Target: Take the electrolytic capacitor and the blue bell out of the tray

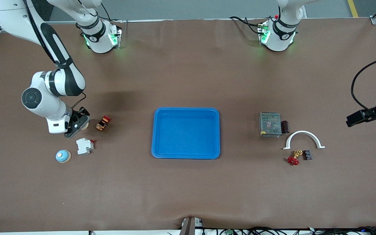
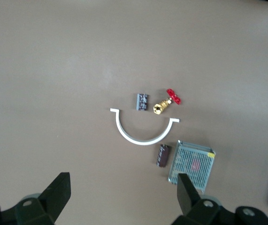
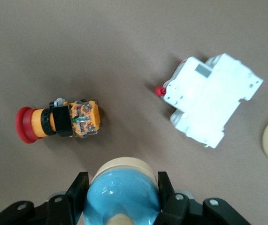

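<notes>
Right wrist view shows the right gripper (image 3: pixel 122 199) clamped on a blue bell (image 3: pixel 123 194), its fingers (image 3: pixel 77 192) pressed against either side of the glossy dome above a cream base. In the front view this gripper hangs low over the table at the right arm's end, beside the orange push-button switch (image 1: pixel 103 122) and above the white circuit breaker (image 1: pixel 84 146). My reading is that the bell has been carried out of the tray (image 1: pixel 186 155) and is about to be set down among these parts.

A second blue bell (image 1: pixel 63 156) sits nearer the front camera than the breaker.

The tray looks bare, so the capacitor may be out already; it is possibly the small dark part (image 1: pixel 285 127) touching the mesh box (image 1: pixel 269 124), though I cannot be sure.

The left gripper (image 2: pixel 124 192) is moving with jaws spread wide over the white arch (image 2: pixel 143 133) and brass valve (image 2: pixel 164 104), holding nothing; in the front view that arm is mostly cut off at the edge.
</notes>
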Robot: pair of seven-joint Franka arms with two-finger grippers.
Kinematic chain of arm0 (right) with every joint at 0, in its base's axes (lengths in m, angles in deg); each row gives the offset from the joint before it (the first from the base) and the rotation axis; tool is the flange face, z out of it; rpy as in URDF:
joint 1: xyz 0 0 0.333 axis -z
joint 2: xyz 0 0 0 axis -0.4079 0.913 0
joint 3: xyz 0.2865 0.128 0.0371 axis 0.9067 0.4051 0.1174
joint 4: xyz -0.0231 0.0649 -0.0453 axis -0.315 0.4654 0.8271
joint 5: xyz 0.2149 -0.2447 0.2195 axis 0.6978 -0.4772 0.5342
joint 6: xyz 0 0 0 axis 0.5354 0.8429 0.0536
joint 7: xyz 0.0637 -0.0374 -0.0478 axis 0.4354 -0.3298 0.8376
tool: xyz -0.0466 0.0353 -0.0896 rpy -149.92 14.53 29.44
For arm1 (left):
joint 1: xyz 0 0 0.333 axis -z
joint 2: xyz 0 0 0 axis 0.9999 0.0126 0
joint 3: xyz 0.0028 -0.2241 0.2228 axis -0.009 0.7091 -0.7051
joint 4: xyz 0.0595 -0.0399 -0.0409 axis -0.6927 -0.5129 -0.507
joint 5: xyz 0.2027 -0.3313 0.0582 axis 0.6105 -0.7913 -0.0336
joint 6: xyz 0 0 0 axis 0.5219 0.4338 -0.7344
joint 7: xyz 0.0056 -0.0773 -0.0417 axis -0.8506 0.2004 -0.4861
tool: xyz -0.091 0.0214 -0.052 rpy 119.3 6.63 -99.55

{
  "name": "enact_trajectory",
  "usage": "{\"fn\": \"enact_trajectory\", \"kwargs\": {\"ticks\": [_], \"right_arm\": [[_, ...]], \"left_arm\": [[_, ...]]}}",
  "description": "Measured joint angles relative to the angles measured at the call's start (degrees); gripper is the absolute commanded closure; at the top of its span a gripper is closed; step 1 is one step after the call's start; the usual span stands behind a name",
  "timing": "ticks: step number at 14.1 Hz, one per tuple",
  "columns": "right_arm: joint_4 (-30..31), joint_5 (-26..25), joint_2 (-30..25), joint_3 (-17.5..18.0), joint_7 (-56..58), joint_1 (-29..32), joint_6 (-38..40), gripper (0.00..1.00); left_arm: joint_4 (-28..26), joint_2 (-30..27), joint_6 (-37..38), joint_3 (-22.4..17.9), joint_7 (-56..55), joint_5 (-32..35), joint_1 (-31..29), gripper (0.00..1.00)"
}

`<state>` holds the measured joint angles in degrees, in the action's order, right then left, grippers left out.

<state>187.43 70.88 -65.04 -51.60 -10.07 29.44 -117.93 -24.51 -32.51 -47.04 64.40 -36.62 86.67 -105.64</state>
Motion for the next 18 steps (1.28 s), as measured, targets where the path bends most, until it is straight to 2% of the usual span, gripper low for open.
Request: {"fn": "enact_trajectory", "kwargs": {"ticks": [3,7,8,11,13,18], "right_arm": [[1.3,0.0,0.0,0.0,0.0,0.0,-1.6,0.57],[3.5,0.0,0.0,0.0,0.0,0.0,-4.8,0.57],[3.7,0.0,0.0,0.0,0.0,0.0,-5.1,0.57],[4.0,0.0,0.2,0.0,0.0,0.0,-5.6,0.57],[4.2,0.0,0.7,0.0,0.0,0.0,-6.3,0.57],[4.2,0.0,2.3,0.0,0.0,0.0,-7.5,0.56]], "left_arm": [[0.0,-4.3,5.2,1.6,0.0,0.0,0.1,0.0],[-0.1,-8.5,8.8,1.4,1.3,-2.7,0.5,0.0],[-0.5,-9.2,9.3,0.0,2.2,-3.3,1.8,0.0],[-2.5,-11.4,9.5,-9.7,3.6,-5.7,10.2,0.0],[-4.2,-13.0,9.6,-14.3,4.0,-6.3,14.1,0.0],[-6.6,-16.1,9.8,-15.4,4.0,-6.4,15.1,0.0]]}}
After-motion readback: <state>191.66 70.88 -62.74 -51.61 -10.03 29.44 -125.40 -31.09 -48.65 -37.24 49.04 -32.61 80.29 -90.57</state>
